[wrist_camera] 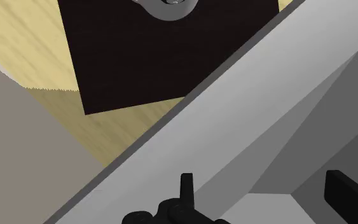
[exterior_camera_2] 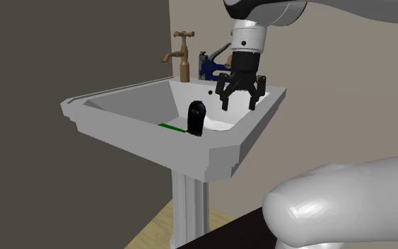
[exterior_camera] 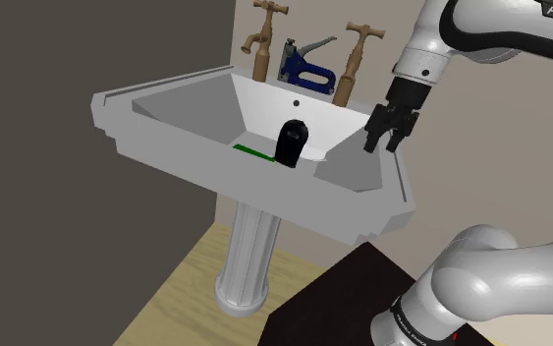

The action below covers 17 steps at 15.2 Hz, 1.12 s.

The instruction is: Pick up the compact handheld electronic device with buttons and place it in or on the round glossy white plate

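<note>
Grey sink [exterior_camera: 176, 147], white inside. Black device [exterior_camera: 291, 143], green strip [exterior_camera: 252, 150], blue stapler [exterior_camera: 304, 71], coppery-brown taps [exterior_camera: 262, 44], black gripper [exterior_camera: 382, 147], pale wood-grain floor [exterior_camera: 186, 295], dark brown stand [exterior_camera: 353, 285].

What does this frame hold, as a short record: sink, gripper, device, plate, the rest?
sink: grey, on a pedestal
gripper: open, empty, above the sink's ledge
device: black, upright in the basin, untouched
plate: white, in the basin beside the device, partly hidden
rest: blue stapler between two brown taps; green strip in the basin
</note>
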Tool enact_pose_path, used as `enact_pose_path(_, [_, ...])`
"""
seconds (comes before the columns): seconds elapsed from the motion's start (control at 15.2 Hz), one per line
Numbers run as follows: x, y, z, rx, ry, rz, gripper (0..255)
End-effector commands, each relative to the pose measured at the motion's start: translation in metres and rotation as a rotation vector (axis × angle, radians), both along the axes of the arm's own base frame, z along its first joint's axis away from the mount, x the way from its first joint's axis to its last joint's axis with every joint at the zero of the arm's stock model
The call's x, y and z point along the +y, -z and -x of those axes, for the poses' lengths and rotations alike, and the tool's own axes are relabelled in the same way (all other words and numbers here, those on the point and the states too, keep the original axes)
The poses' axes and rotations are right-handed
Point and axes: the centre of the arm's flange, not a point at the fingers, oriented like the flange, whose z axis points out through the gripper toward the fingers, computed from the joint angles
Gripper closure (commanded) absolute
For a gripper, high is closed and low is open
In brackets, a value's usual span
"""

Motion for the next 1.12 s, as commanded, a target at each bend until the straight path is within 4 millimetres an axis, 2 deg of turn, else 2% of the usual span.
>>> enact_pose_path(0.0, [0.000,0.000,0.000,0.000,0.000,0.000,0])
enact_pose_path(0.53, [-0.014,0.013,-0.106,-0.007,-0.177,-0.012,0])
enact_pose_path(1.06, [-0.009,0.026,-0.212,-0.015,-0.353,-0.024,0])
